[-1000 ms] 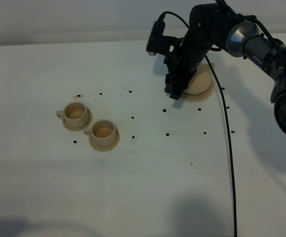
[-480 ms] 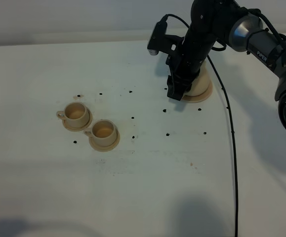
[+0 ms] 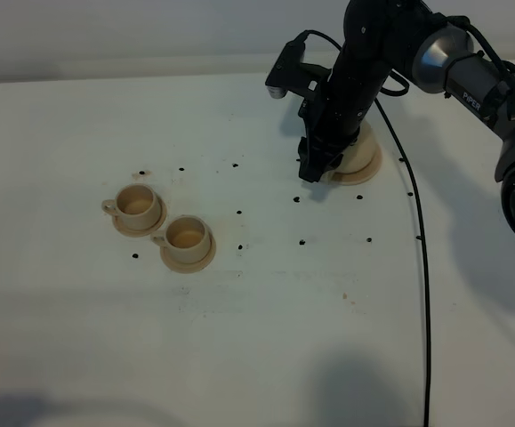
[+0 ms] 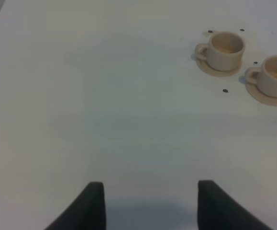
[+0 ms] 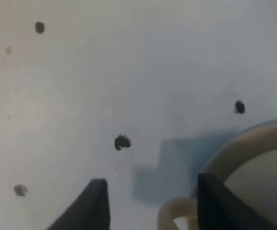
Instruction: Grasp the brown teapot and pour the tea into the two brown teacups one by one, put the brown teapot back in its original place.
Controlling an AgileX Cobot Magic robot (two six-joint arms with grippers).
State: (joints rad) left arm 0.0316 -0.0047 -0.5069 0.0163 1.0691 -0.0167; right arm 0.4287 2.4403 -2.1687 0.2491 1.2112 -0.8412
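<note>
Nearest, the left gripper (image 4: 148,208) hangs over bare white table (image 4: 105,120), its two dark fingers spread wide with nothing between them and nothing touched. Beyond it stand the two brown teacups, one (image 3: 187,237) nearer and one (image 3: 137,203) a little farther left. Each sits on its own small saucer with its handle pointing left, and the two saucers are just beside each other. Small dark specks dot the table around them. A black cable (image 3: 420,267) trails across the table on the right. Farthest back, the brown teapot (image 3: 359,149) rests on its wide saucer (image 3: 368,172). The right gripper (image 3: 313,169) is lowered at the pot's left side. Its jaws stand wide apart. The teapot's loop handle (image 5: 169,213) lies in the gap, close against one finger (image 5: 215,203). Whether they touch cannot be told, and the jaws have not closed on it.
</note>
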